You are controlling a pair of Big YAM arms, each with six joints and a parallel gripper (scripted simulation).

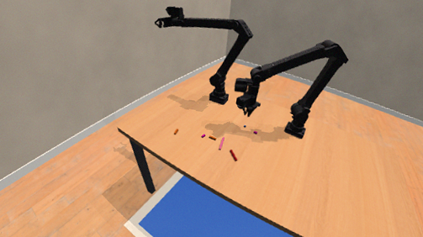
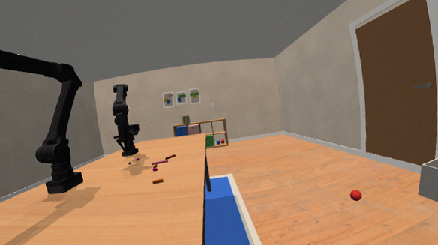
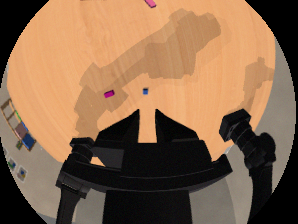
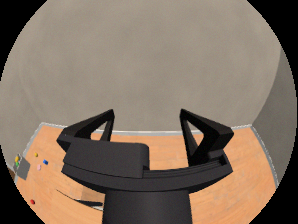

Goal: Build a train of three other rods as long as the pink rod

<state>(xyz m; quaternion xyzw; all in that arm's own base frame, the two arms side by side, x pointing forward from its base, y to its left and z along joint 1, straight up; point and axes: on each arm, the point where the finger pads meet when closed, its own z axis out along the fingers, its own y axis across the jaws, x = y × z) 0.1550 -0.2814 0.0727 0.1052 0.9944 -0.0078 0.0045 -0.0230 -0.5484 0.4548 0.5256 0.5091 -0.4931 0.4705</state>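
My left gripper (image 1: 248, 115) (image 3: 147, 112) is slightly open and empty, above the table. Beyond its fingertips a blue rod (image 1: 244, 126) (image 2: 129, 163) (image 3: 145, 91) lies on the table, with a magenta rod (image 1: 255, 132) (image 2: 137, 159) (image 3: 109, 93) beside it. The pink rod (image 1: 221, 143) (image 2: 159, 162) (image 3: 150, 3) lies between a red rod (image 1: 233, 155) (image 2: 170, 156) and an orange rod (image 1: 213, 137) (image 2: 154, 165). A second magenta rod (image 1: 203, 136) (image 2: 155, 169) lies near that orange rod, with a small gap. Another orange rod (image 1: 176, 132) (image 2: 157, 181) lies apart. My right gripper (image 1: 158, 22) (image 4: 147, 112) is wide open, raised and empty.
The wooden table (image 1: 311, 185) (image 2: 108, 218) carries both arm bases. Its front edge runs beyond the red rod and the separate orange rod. The right arm reaches out high above the table, away from the rods.
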